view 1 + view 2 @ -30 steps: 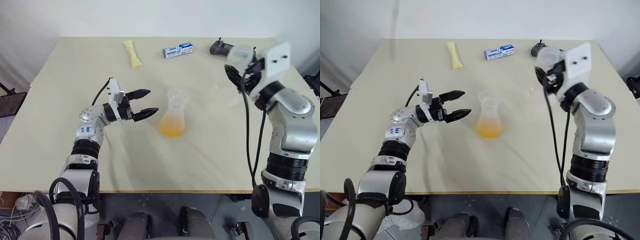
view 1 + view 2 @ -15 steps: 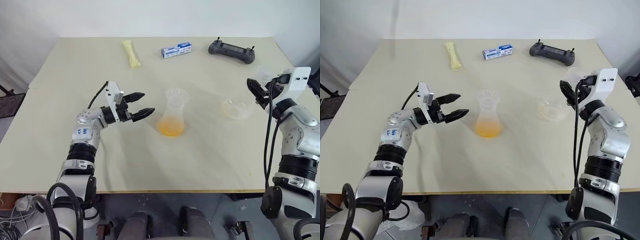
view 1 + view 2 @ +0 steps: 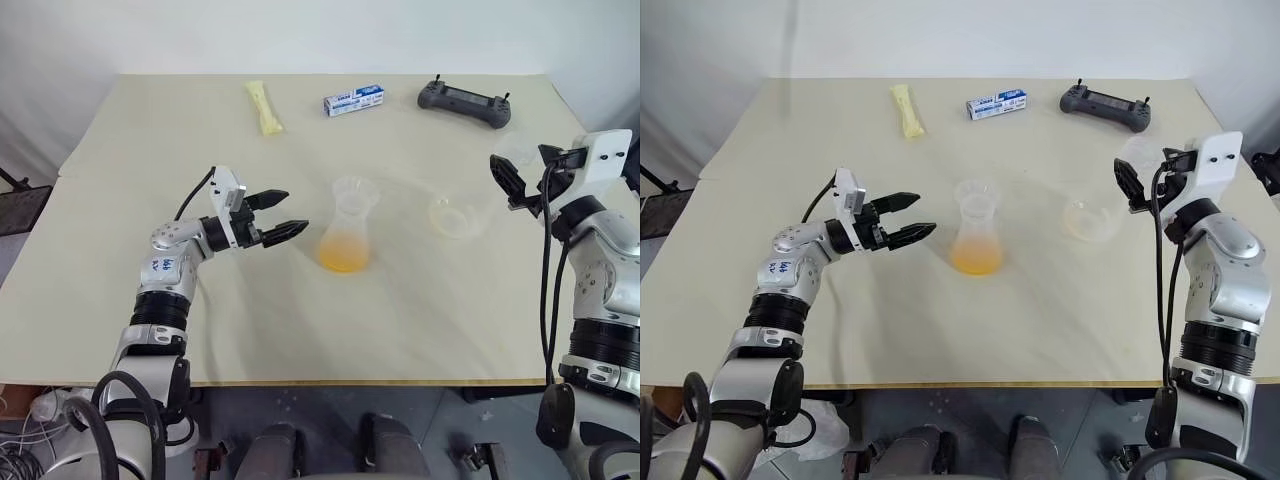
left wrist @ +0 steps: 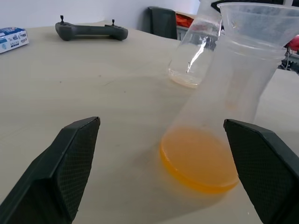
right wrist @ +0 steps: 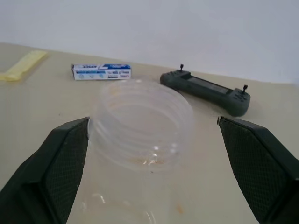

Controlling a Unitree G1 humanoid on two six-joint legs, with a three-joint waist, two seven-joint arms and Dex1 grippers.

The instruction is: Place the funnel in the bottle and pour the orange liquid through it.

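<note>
Black fingers of the right gripper (image 3: 508, 180) stand spread wide at the right edge of the worktop (image 3: 150, 150), holding nothing; just in front of them, a near-empty clear flask (image 3: 452, 216) rests on the surface, its mouth facing the wrist camera and only faint orange traces inside. Across from it the left gripper (image 3: 283, 214) is also fully open and empty, levelled at the bottle (image 3: 347, 232), which stands upright mid-worktop just beyond its fingertips. Orange liquid (image 3: 343, 257) lies shallow in that bottle's base, so the pour looks done. A funnel appears to sit in the bottle's mouth (image 4: 254, 21), though clear plastic on clear plastic makes that hard to confirm. At the far edge lie a black controller (image 3: 463, 102), a blue-and-white box (image 3: 354, 100) and a yellow packet (image 3: 264, 106). Little seems left beyond drawing both arms back.
</note>
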